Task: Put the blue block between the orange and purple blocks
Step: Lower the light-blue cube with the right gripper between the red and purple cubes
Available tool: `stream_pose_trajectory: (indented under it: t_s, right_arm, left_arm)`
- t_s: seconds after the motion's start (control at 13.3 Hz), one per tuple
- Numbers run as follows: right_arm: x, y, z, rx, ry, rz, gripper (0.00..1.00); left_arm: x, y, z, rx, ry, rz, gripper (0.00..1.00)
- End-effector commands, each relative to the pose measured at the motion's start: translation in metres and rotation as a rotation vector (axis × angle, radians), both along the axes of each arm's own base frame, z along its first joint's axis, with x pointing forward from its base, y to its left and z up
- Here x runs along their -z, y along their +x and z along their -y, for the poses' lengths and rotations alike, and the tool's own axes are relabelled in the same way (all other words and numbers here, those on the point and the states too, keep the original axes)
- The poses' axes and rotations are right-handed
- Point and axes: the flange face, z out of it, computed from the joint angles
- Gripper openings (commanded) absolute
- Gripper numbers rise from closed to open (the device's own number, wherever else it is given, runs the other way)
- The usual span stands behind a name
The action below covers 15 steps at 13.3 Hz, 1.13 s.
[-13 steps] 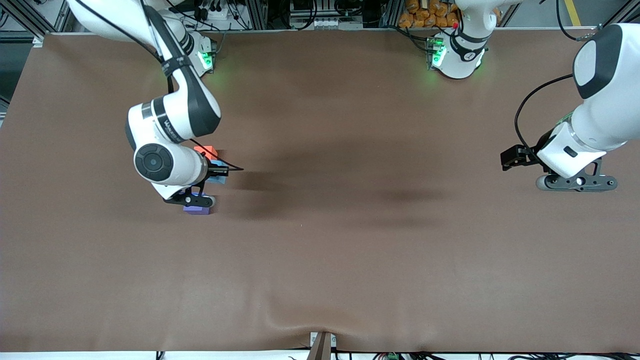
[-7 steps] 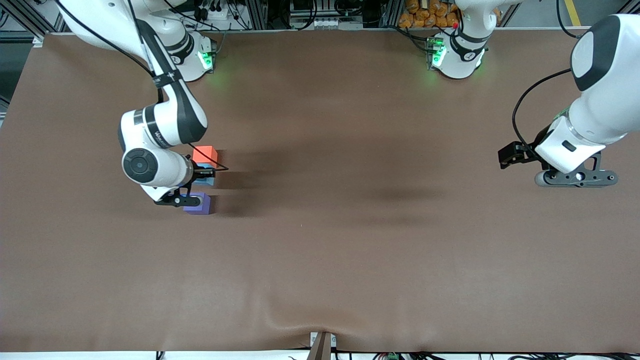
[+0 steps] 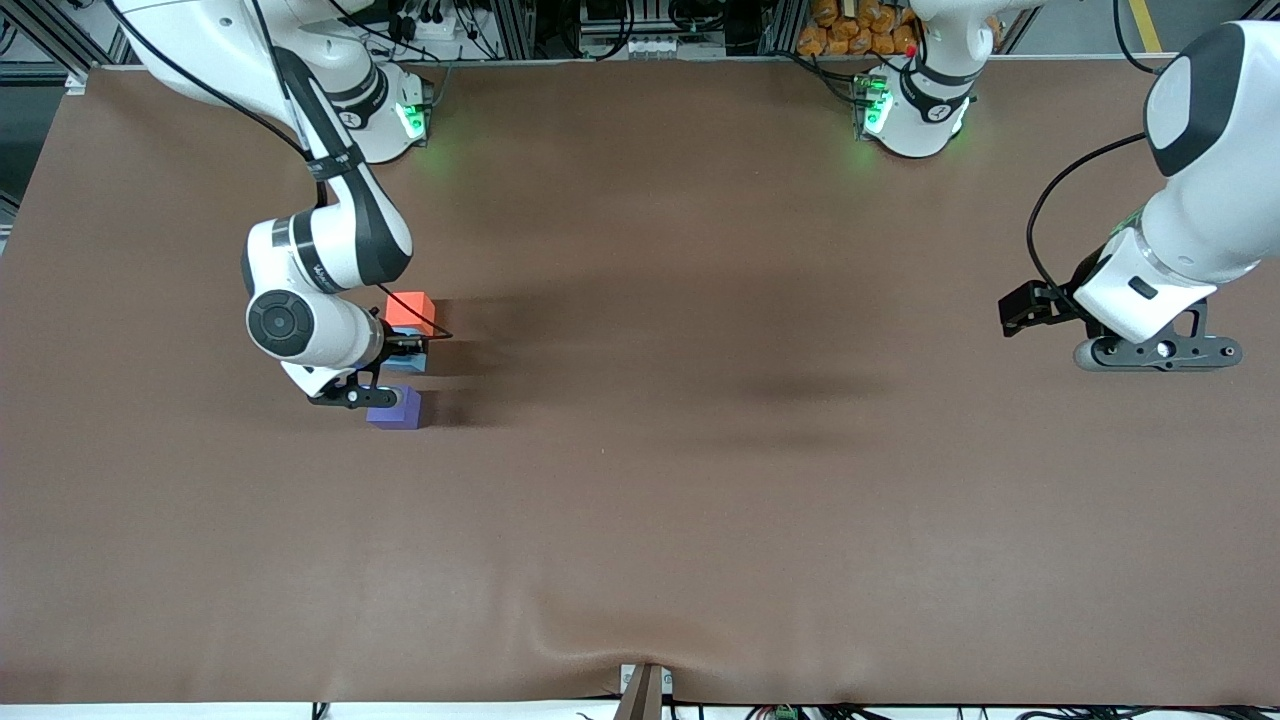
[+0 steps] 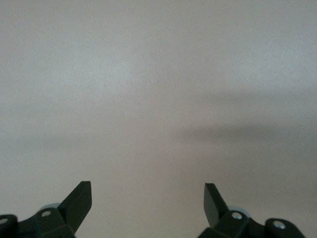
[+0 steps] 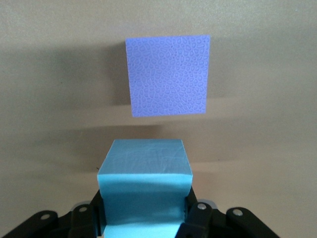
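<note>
Blue block [image 5: 144, 186] sits clamped in right claw [image 5: 143, 218], low between orange block [image 3: 410, 307] and purple block [image 3: 396, 409], aligned for release. Left claw [image 4: 147, 198] waits wide over bare bench [image 3: 700, 500].

I'm working in a robotics lab: two arms bolted at a brown-covered table [image 3: 700, 500], aluminium framing [image 3: 520, 25], cables [image 3: 640, 40] and green-lit base controllers [image 3: 872, 105] along its edge.

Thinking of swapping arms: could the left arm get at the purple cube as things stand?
Probably not: the left gripper waits at its own end, and the right gripper hangs beside the small violet-purple matte cube.
</note>
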Motion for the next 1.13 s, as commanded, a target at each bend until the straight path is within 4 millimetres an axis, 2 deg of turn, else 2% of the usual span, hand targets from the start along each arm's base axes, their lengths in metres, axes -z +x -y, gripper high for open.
stream_pose_trajectory:
  t_s: [0.0,0.23,0.53,0.68,1.06]
  right_arm:
    - [0.006,-0.014,0.007,-0.012,0.009,0.036,0.0]
    - [0.009,-0.014,0.01,-0.008,0.01,0.041,0.0]
    - [0.023,-0.015,0.019,-0.002,0.016,0.063,0.0]
    - [0.03,-0.012,0.03,0.002,0.021,0.07,0.0]
    - [0.044,-0.018,0.027,-0.006,0.024,0.085,0.0]
  left_arm:
    - [-0.017,-0.001,0.002,-0.008,0.003,0.029,1.0]
    - [-0.018,0.001,-0.001,-0.013,0.0,0.032,1.0]
    - [-0.019,0.002,0.001,-0.009,0.0,0.037,1.0]
    - [-0.02,0.001,0.003,-0.004,0.0,0.038,1.0]
    - [-0.018,0.001,0.006,-0.001,-0.001,0.034,1.0]
